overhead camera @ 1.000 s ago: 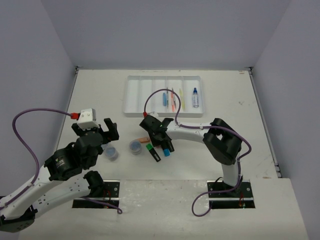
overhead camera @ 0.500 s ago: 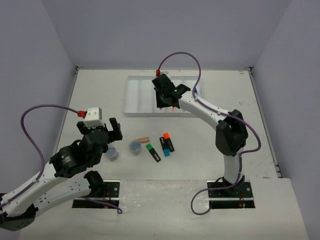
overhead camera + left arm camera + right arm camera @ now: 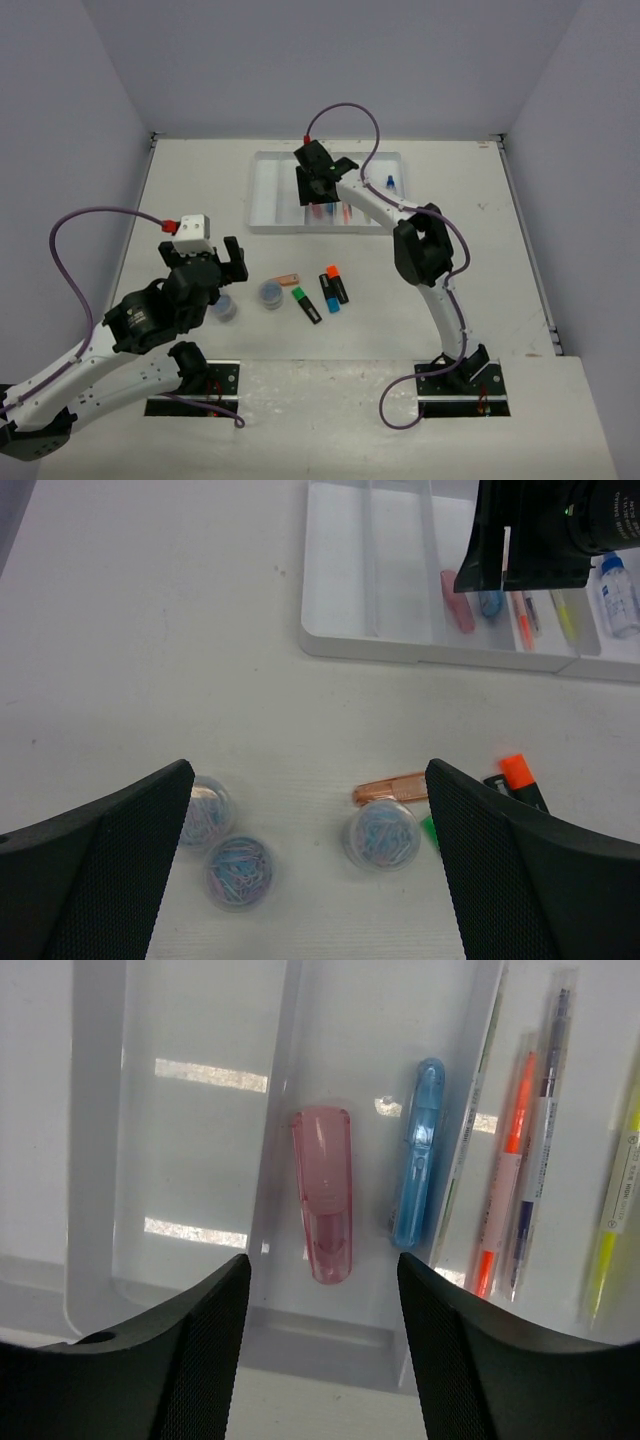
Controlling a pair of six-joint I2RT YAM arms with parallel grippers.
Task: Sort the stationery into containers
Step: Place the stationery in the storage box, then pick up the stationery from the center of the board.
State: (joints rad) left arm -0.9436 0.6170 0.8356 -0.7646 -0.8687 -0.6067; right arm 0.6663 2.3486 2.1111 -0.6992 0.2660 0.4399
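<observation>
Pink marker (image 3: 322,1195): lies along tray (image 3: 95,1160) slot.
Right gripper (image 3: 321,1270): open, empty, over tray.
Left gripper (image 3: 308,770): open, empty.
Table (image 3: 200,200): white.

The setting is a robot test cell of the kind found in a robotics laboratory, not a home or office: a white table (image 3: 200,200) is enclosed on three sides by plain grey-lilac wall panels (image 3: 330,60). Two white-and-black articulated arms, the left arm (image 3: 140,330) and the right arm (image 3: 430,260), are fixed at the near table edge on black base plates (image 3: 222,380), each fed by an exposed purple cable (image 3: 58,258) running to its wrist unit. The panels appear to be lightweight partition boards, though the material cannot be confirmed from the overhead view.
</observation>
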